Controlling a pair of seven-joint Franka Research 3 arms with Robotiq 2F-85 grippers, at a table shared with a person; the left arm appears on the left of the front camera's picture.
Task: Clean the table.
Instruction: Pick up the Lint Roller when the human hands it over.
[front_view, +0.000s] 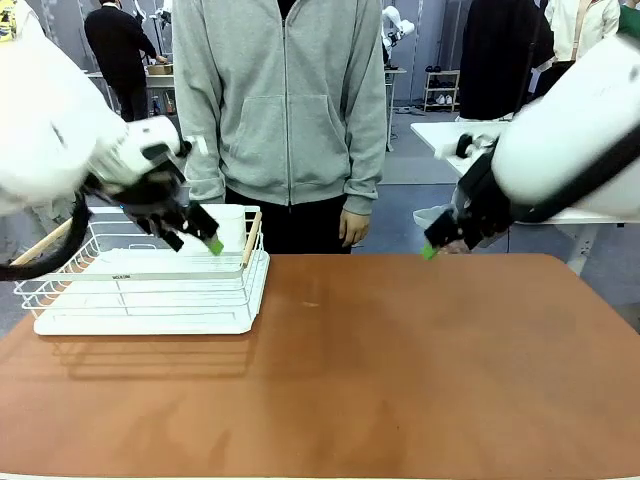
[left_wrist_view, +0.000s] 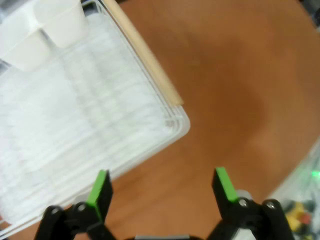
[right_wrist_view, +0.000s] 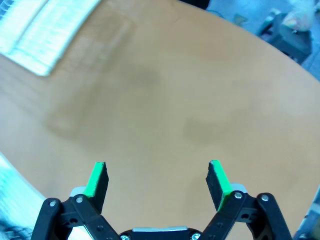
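both empty and spread apart, the left pincer (left_wrist_view: 162, 187) is held over the white wire dish rack (front_view: 140, 300), the right pincer (right_wrist_view: 157, 180) above the reddish-brown matte bench (front_view: 400, 350), judged already cleared.

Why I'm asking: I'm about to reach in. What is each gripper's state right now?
Left gripper: open, holding nothing.
Right gripper: open, holding nothing.

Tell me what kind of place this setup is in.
Probably a robotics lab or testing hall, not a home. A white left arm and right arm flank a reddish-brown table bearing a dish rack. A person stands across it, with another white table behind.
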